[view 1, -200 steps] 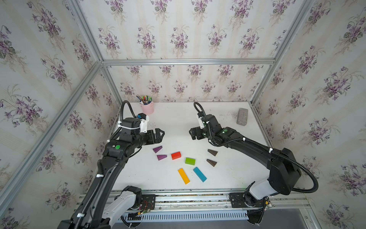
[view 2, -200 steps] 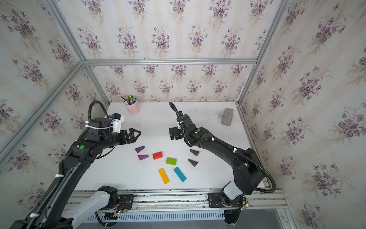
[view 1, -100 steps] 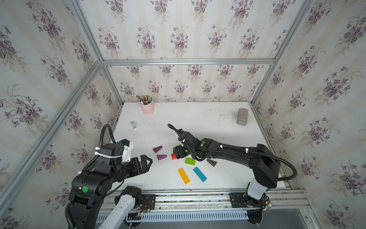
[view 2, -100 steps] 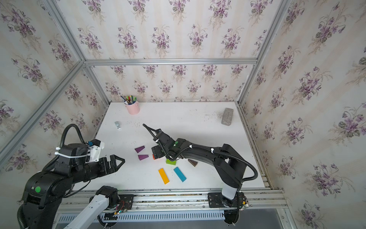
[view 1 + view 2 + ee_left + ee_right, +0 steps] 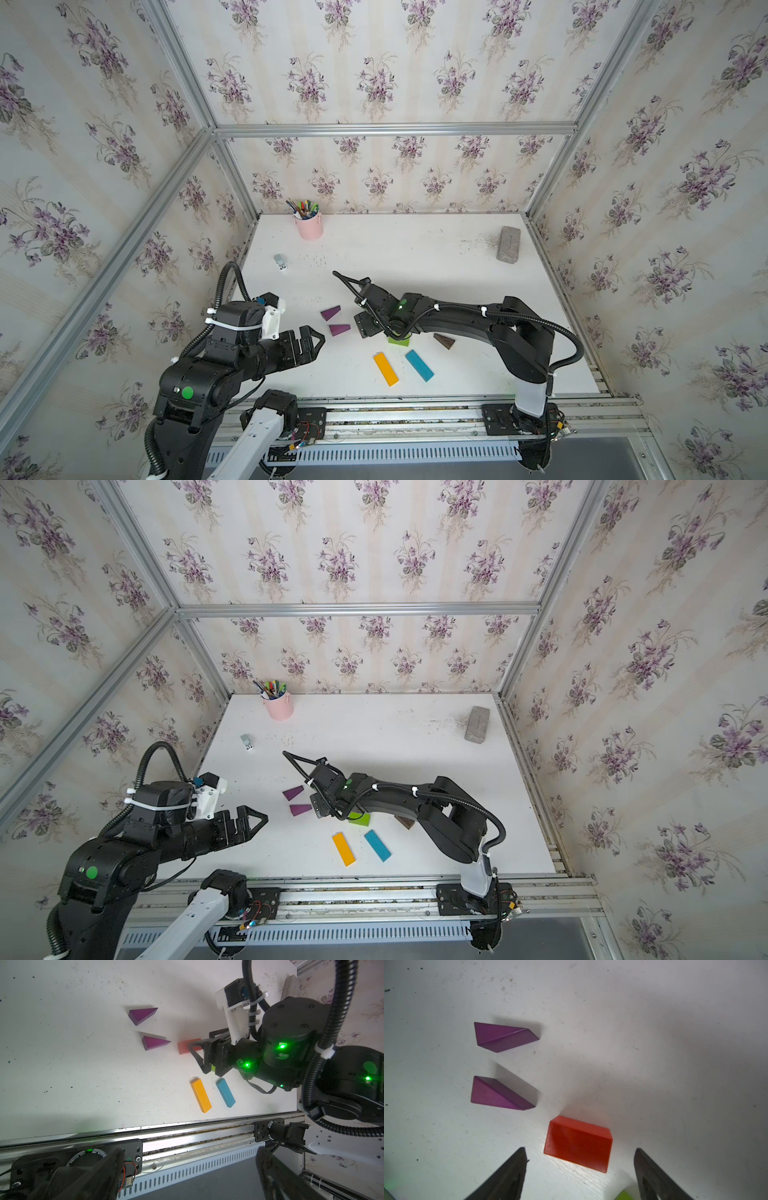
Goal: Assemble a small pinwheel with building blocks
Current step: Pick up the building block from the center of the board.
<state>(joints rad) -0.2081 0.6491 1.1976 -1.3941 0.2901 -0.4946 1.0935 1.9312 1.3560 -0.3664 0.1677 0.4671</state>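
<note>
Hovering | right jaws spread, red brick point(image 5: 578, 1144) partly between them, untouched | left jaws spread wide, empty

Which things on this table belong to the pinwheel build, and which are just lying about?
Belong: purple wedges, red brick, green brick, yellow bar, blue bar, brown wedge (only one shows).
Lying about: pink pen cup, grey rough brick, small grey object near the cup.
</note>
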